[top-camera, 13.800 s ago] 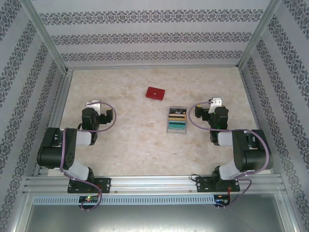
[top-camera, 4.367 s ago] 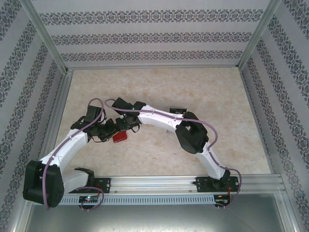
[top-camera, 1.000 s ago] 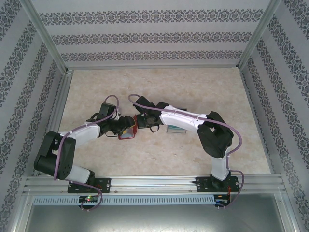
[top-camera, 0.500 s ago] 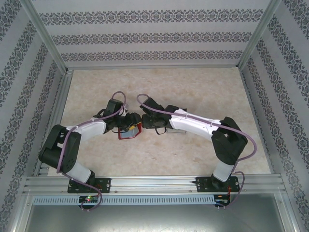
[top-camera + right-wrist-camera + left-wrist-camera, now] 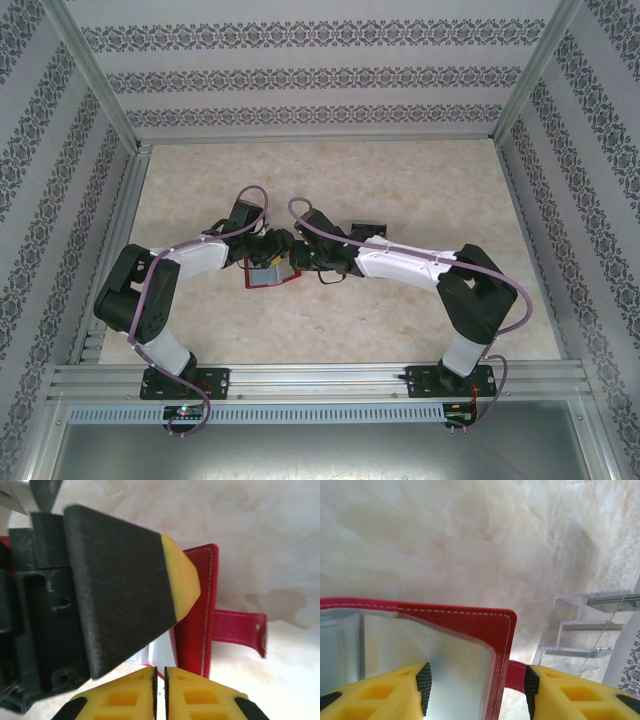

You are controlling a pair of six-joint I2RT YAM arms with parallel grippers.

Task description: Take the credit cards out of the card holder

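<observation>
The card holder [image 5: 268, 276] sits open between the two arms, near the middle of the table [image 5: 430, 180] and a little to the left. Its grey inner pocket [image 5: 455, 665] faces up and its red closing tab [image 5: 237, 627] sticks out to one side. We cannot tell whether a card is in that pocket (from the left wrist the film looks pale and blank). The left gripper [image 5: 477, 690] has its fingers apart, one tip on the pocket and the other just past the wallet's stitched edge, so it straddles that edge rather than clamping it. The right gripper [image 5: 160, 680] hangs right beside it, fingers drawn almost together with only a hairline between them, and we cannot make out whether anything is caught there. A clear rack with cards in it stands beyond the right arm, apart from the wallet. The main danger, we judge, is that a pull by the right fingers drags the whole wallet along, because the left hold is loose. Those fingers might also nip the pocket film instead of a card and stretch it. The grippers are so crowded that a small sideways move could knock them together, and the tab could snag.
</observation>
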